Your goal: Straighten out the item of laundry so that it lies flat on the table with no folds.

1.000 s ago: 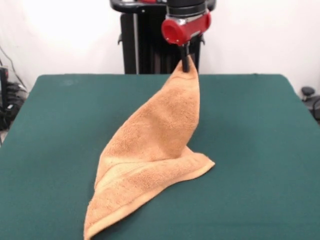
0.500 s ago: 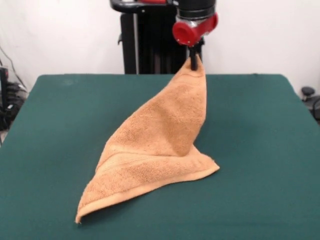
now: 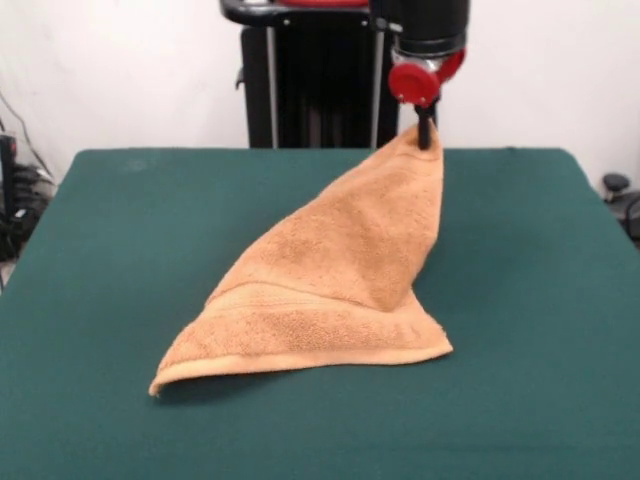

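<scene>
The orange-tan terry towel (image 3: 335,285) hangs like a tent from one corner in the front view. Its lower part rests on the dark green table (image 3: 100,260), with a woven band along the near edge. My gripper (image 3: 426,138) is shut on the towel's top corner, held above the table's far side, right of centre. The red wrist (image 3: 420,78) sits just above it. The towel's white tag is not visible.
The black pedestal (image 3: 300,90) stands behind the table's far edge. Cables and dark equipment (image 3: 15,200) lie off the left edge, and a small dark object (image 3: 615,185) off the right edge.
My gripper has moved to the right and slightly down with the towel corner. The towel has been dragged right and spread wider; its near left corner slid away from the front edge.
</scene>
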Controlling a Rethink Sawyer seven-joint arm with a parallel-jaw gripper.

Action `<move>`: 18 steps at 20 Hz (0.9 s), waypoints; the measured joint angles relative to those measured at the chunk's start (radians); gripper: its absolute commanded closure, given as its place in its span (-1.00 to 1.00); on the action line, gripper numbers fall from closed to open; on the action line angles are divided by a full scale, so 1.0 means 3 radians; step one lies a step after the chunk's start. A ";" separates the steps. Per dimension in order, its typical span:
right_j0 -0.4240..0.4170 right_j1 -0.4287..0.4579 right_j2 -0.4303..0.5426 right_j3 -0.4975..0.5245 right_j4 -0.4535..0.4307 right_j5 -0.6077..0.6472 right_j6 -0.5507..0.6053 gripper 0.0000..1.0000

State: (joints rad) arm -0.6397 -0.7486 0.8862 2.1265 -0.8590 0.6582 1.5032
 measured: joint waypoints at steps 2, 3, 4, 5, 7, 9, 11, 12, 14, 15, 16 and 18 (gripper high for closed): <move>0.0069 0.0052 -0.0039 0.0000 -0.0079 -0.0001 0.0000 1.00; 0.0100 0.0076 -0.0060 0.0000 -0.0115 0.0000 0.0000 1.00; 0.0146 0.0112 -0.0087 0.0000 -0.0171 -0.0001 0.0000 1.00; 0.0178 0.0141 -0.0107 0.0000 -0.0211 -0.0001 0.0000 1.00; 0.0232 0.0188 -0.0146 -0.0002 -0.0283 -0.0001 0.0000 1.00; 0.0303 0.0265 -0.0214 -0.0003 -0.0371 -0.0001 0.0000 1.00; 0.0361 0.0326 -0.0279 -0.0006 -0.0436 -0.0001 0.0000 1.00; 0.0379 0.0353 -0.0302 -0.0007 -0.0462 -0.0001 0.0000 1.00; 0.0413 0.0404 -0.0347 -0.0008 -0.0504 -0.0001 0.0000 1.00; 0.0437 0.0450 -0.0385 -0.0008 -0.0541 -0.0001 0.0000 1.00; 0.0443 0.0464 -0.0397 -0.0008 -0.0555 -0.0001 0.0000 1.00; 0.0457 0.0508 -0.0436 -0.0009 -0.0582 -0.0001 0.0000 1.00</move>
State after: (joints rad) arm -0.5025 -0.5962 0.7555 2.1238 -1.0335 0.6578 1.5032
